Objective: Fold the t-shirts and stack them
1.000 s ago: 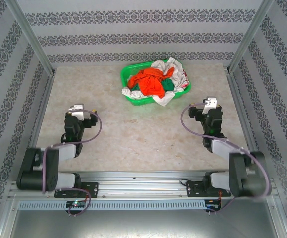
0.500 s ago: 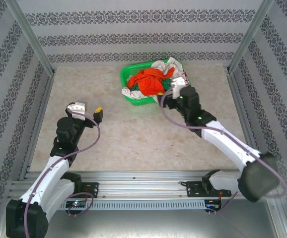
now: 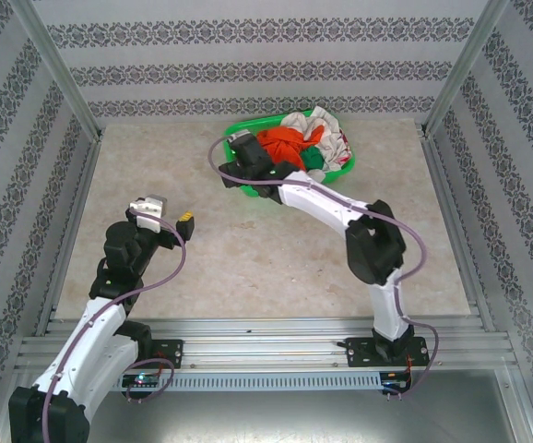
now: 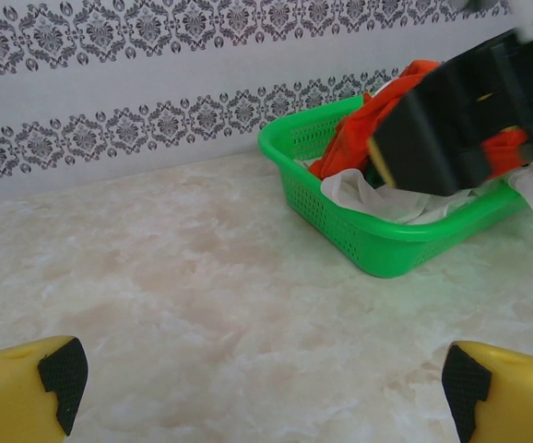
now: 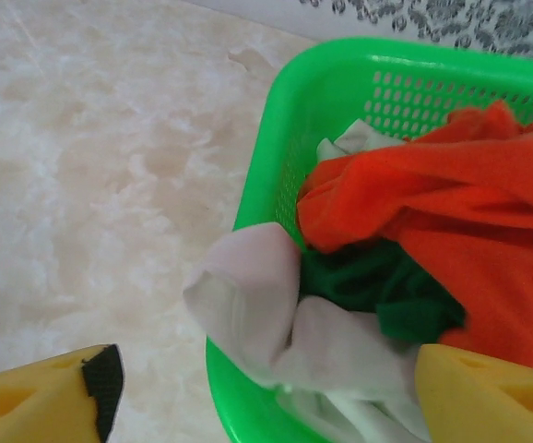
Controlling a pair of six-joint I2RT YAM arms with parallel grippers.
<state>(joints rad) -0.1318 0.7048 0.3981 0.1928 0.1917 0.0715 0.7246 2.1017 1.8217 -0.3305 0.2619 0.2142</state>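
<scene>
My right gripper (image 5: 262, 411) hangs over the left end of the green basket (image 5: 276, 129), jaws spread wide with nothing clamped. The white t-shirt (image 5: 248, 286) bulges between my fingertips at bottom centre. The dark green t-shirt (image 5: 377, 291) lies just right of it, and the orange-red t-shirt (image 5: 451, 203) fills the right side. My left gripper (image 4: 266, 392) stands wide open and empty over the table (image 4: 156, 277), with the basket at upper right.

One green lattice basket (image 5: 340, 65), one orange-red t-shirt (image 5: 451, 203), one dark green t-shirt (image 5: 377, 286), one white t-shirt (image 5: 257, 286), two robot arms (image 3: 91, 323) (image 3: 322, 198), one table (image 3: 248, 258)
</scene>
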